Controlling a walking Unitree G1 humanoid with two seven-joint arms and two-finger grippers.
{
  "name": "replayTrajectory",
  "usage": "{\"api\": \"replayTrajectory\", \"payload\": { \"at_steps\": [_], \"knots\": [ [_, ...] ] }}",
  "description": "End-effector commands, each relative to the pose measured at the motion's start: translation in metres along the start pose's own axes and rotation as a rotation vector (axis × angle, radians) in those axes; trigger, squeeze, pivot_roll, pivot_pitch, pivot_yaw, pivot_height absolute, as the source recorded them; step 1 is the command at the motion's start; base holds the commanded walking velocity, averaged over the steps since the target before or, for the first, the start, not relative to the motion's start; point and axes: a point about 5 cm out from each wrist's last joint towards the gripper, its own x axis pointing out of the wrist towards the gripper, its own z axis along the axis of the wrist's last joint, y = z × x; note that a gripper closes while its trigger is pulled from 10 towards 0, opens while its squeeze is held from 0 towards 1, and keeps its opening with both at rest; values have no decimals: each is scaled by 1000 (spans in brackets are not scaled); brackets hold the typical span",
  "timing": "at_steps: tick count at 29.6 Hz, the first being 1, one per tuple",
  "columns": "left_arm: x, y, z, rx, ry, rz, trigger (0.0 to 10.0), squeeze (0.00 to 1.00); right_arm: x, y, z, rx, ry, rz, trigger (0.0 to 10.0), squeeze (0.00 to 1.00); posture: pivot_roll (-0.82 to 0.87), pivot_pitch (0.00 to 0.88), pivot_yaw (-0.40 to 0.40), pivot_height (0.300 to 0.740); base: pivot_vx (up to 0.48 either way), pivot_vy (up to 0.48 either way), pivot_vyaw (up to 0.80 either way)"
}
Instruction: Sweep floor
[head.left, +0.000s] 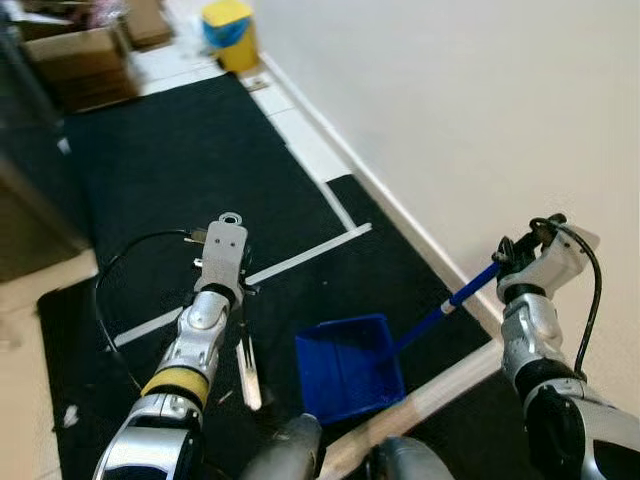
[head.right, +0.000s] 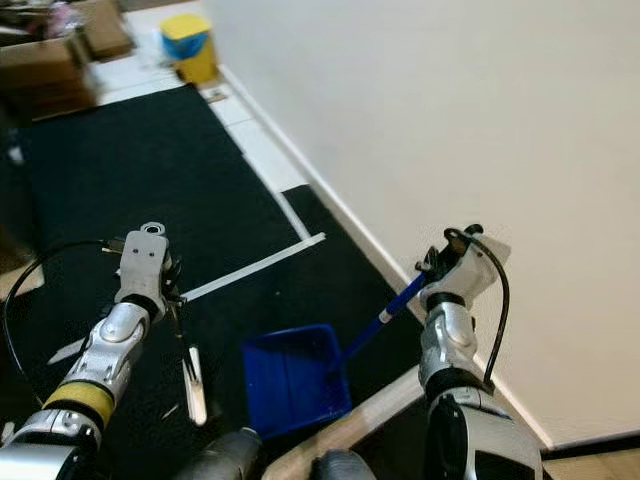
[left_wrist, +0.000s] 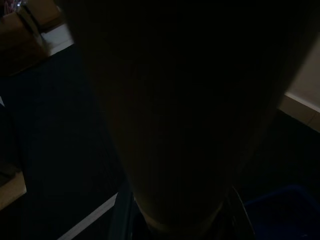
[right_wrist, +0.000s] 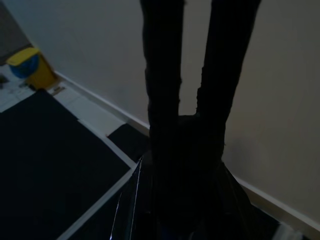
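The robot looks down a strip of black floor mat (head.left: 200, 170) that runs along a pale wall (head.left: 480, 110), with its white baseboard (head.left: 400, 215) and a few lines of white tape (head.left: 300, 260) crossing the dark surface. A blue dustpan (head.left: 348, 368) sits on the mat just in front of the robot's feet, its open tray facing the robot's left, and its long blue handle (head.left: 440, 312) slopes up toward the wall side. The right gripper (head.left: 510, 255) is clenched on the upper end of that handle, close to the baseboard; the right wrist view shows the dark, forked end of the handle, with the gripper's fingers on either side of it at the bottom. The left gripper (head.left: 243, 335) hangs over the mat to the left of the dustpan, and a slim pale stick-like object (head.left: 250, 375) reaches down from it to the floor (probably the broom, though its head cannot be made out). Whether the left fingers are closed around it cannot be told, and the left wrist view is nearly all dark, with a broad shadowed shape close to the lens. A black cable (head.left: 120, 270) loops out from the left forearm. At the far end of the mat stand a yellow bin with a blue bag showing under its yellow lid (head.left: 230, 30) against the wall and some cardboard boxes (head.left: 85, 55) to its left. A few pale specks (head.left: 70, 415) lie on the mat near the left arm.
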Motion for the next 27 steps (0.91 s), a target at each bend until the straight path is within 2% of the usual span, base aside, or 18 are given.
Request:
{"api": "replayTrajectory", "payload": {
  "at_steps": [1, 9, 12, 13, 17, 27],
  "knots": [
    [-3, 12, -6, 44, 41, 28, 10000, 0, 3, 1, 5, 6, -11, -6, 10000, 0, 141, 35, -63, 740, 0, 0, 800],
    [-3, 12, -5, 51, 44, 18, 10000, 0, 5, -3, 8, 5, -14, -30, 10000, 0, 145, 33, -65, 740, 0, 0, 800],
    [-3, 10, -3, 36, 34, -9, 10000, 0, 4, -9, 5, 32, 10, -90, 10000, 0, 144, 36, -64, 740, 0, 0, 0],
    [-3, 8, -1, 27, 26, -29, 10000, 0, 1, -15, 0, 58, 34, -137, 10000, 0, 145, 37, -64, 740, 0, 371, 0],
    [-3, 6, -2, 26, 31, -39, 10000, 0, -3, -19, -4, 42, 38, -144, 10000, 0, 151, 35, -63, 740, 0, 480, 0],
    [-3, 9, -2, 41, 45, -42, 10000, 0, -6, -15, -9, 36, 45, -135, 10000, 0, 147, 22, -55, 740, 0, 480, 0]
  ]
}}
